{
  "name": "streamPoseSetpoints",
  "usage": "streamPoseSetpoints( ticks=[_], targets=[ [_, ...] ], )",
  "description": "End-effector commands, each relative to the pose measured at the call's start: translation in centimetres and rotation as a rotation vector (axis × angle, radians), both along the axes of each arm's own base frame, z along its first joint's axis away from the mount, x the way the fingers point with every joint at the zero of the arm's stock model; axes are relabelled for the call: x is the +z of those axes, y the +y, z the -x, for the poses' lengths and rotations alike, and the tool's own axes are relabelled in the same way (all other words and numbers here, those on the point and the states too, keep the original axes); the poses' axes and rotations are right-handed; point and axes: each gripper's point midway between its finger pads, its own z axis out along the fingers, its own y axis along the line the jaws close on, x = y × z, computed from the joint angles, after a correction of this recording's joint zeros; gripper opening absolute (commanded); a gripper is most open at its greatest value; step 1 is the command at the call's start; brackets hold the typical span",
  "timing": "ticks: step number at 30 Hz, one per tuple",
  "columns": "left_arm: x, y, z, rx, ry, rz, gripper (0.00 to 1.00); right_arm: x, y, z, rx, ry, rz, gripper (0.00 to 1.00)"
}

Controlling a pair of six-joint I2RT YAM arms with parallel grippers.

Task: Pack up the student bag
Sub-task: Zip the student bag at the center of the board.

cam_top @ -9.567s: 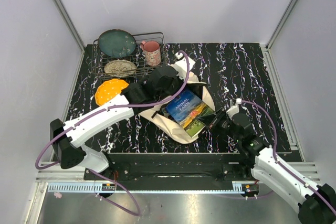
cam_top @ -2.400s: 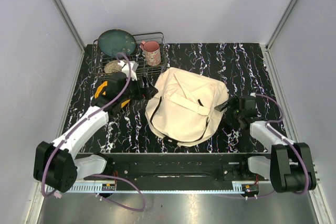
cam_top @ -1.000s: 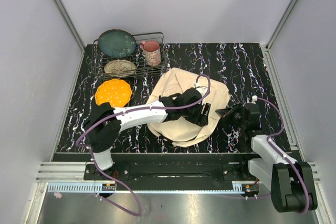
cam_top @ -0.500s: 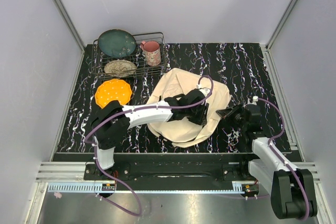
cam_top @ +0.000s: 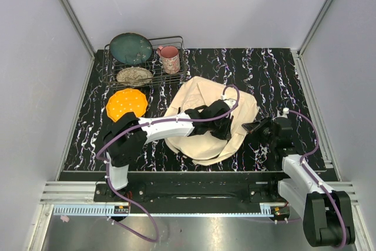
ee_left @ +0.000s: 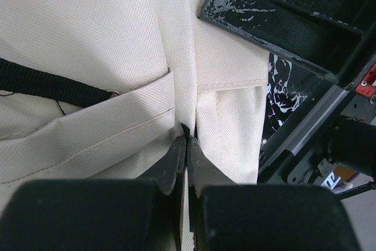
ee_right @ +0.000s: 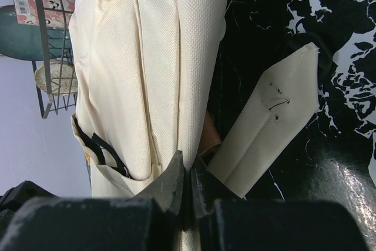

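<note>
Two folds of the large soft cream canvas student bag (cam_top: 200,93) are being clenched: the left gripper (ee_left: 187,139) is pinching its top, the right gripper (ee_right: 187,171) its right edge. It is lying centrally on the black marbled table (cam_top: 276,74).

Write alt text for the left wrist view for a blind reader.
The left gripper is shut on a fold of the cream canvas student bag, which fills most of the frame. A black strap crosses at left; dark marbled table shows at right.
</note>
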Motion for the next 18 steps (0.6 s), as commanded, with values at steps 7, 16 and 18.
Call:
streamPoseSetpoints(
  ticks=[7, 16, 18],
  targets=[
    [2.9, 2.6, 0.1, 0.0, -0.109, 0.01, 0.0, 0.2, -2.1, -3.1, -0.141, 0.027, 0.057, 0.03],
    [4.6, 5.3, 1.7, 0.009, -0.128, 0.053, 0.0, -1.7, -2.6, -6.3, -0.252, 0.076, -0.048, 0.0],
    [4.7, 5.8, 2.0, 0.009, -0.128, 0.057, 0.0, -2.0, -2.9, -7.0, -0.287, 0.075, -0.067, 0.0]
  ],
)
